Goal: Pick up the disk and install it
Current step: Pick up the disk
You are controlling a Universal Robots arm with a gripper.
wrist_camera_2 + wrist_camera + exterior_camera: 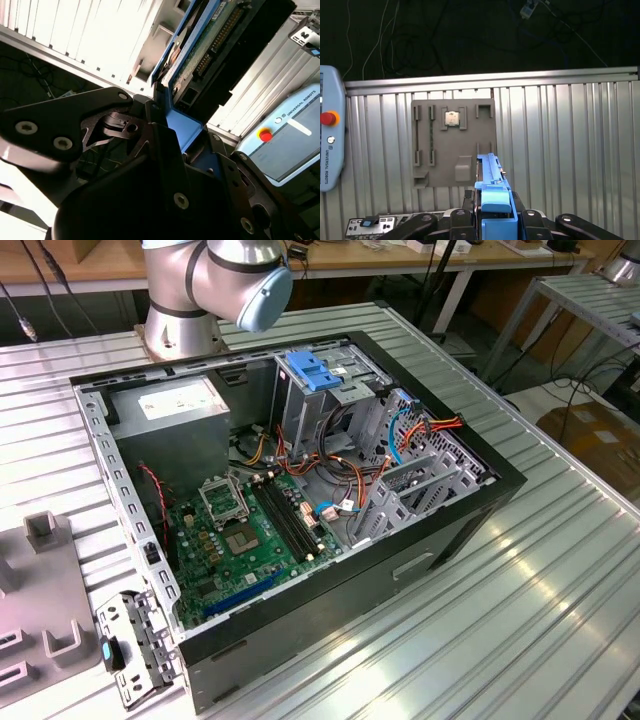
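Ribbed aluminium table [540, 580] carries an open computer case [400, 570]. All positions below are referenced to that case.

**Gripper and disk.** In both wrist views the gripper [495, 222] [175, 125] is clamped on the disk [491, 172] [215, 45]. It pinches the blue tab end, and the rest of the body projects beyond the jaws. The disk is judged to be outside the case, above the table on the side where the grey fixture plate [452, 145] lies.

**Hazards.**
1. Slip or rotation: the pinch acts at one end only, so the overhang gives any contact leverage to twist the disk in the jaws.
2. Snagging: orange and blue cables [400, 430] cross the interior of the case beside the drive cage [300, 415] and could catch a carrier rail.
3. Jamming: a skewed approach could wedge the rails against the cage walls or strike the light-blue latch plate [312, 370] on top of the cage.

**Containers.**
- Case: holds the power supply [180, 410], the motherboard [240, 530], the drive cage and the cables.
- Fixture plate: lies beside the case, toward the exterior view's left. One recess holds a small square processor chip [451, 118].
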